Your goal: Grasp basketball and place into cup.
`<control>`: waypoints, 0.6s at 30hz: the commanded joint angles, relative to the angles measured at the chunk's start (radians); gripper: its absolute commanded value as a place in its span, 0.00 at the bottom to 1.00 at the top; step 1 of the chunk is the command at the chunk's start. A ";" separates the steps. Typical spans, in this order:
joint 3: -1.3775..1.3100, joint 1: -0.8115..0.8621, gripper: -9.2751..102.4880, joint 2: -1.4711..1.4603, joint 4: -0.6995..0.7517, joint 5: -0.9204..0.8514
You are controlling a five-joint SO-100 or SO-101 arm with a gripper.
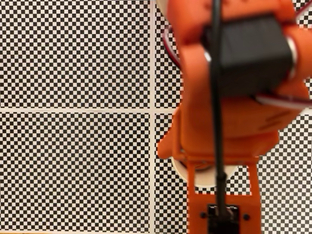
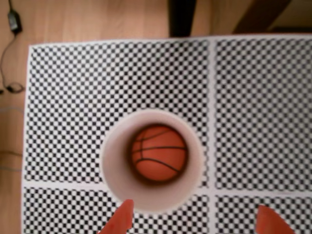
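seamed round basketball (image 2: 158, 153) inside smooth paper cup (image 2: 114, 168)

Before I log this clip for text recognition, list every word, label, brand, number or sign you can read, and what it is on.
None can be read.
The small orange-red basketball shows black seam lines, no lettering.
The cream-white paper cup is plain.
The black-and-white checkered mat carries no print.
The orange arm is too blurred to tell.

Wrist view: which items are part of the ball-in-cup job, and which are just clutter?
Job items:
- basketball, sitting inside the cup
- cup, upright on the checkered mat
- gripper, orange fingertips apart, above the cup's near rim

Clutter:
- checkered mat
- black cable on the wooden floor
- dark post beyond the mat
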 commanded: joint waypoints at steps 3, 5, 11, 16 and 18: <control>0.202 0.048 0.33 0.284 0.017 -0.021; 0.304 0.075 0.31 0.391 0.017 -0.043; 0.563 0.173 0.28 0.672 0.006 -0.109; 0.801 0.268 0.24 0.879 -0.023 -0.196; 0.962 0.293 0.24 1.015 -0.094 -0.209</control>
